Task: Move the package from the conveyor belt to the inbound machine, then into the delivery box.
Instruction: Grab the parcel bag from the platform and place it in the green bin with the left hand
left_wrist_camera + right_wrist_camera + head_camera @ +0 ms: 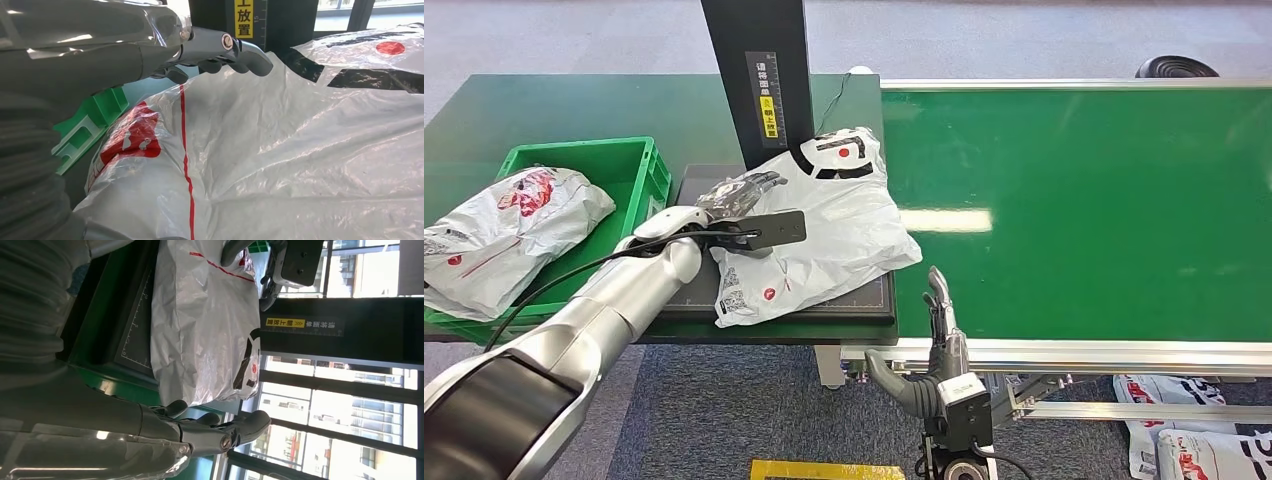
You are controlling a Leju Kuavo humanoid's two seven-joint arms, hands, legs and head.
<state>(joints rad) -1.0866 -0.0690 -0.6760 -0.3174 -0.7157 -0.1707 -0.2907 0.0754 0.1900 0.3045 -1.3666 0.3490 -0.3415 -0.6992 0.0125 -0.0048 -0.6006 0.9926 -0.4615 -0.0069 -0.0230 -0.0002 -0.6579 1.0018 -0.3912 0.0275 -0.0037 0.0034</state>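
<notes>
The right hand [210, 432] sits at about six o'clock in this sideways picture, its thick grey thumb and darker fingers loosely apart with nothing between them. Just above it, toward the centre, the white plastic package [200, 325] lies crumpled on the dark platform of the inbound machine [135, 335], whose edge carries a ruler scale. The bag shows a thin red line near twelve o'clock and black-and-red printing near four o'clock. At three o'clock stands the machine's black column [345, 327] with a yellow label [285, 322]. The other hand [280, 270] rests at the bag's far end, around one o'clock. Bright windows [350, 440] lie behind.
</notes>
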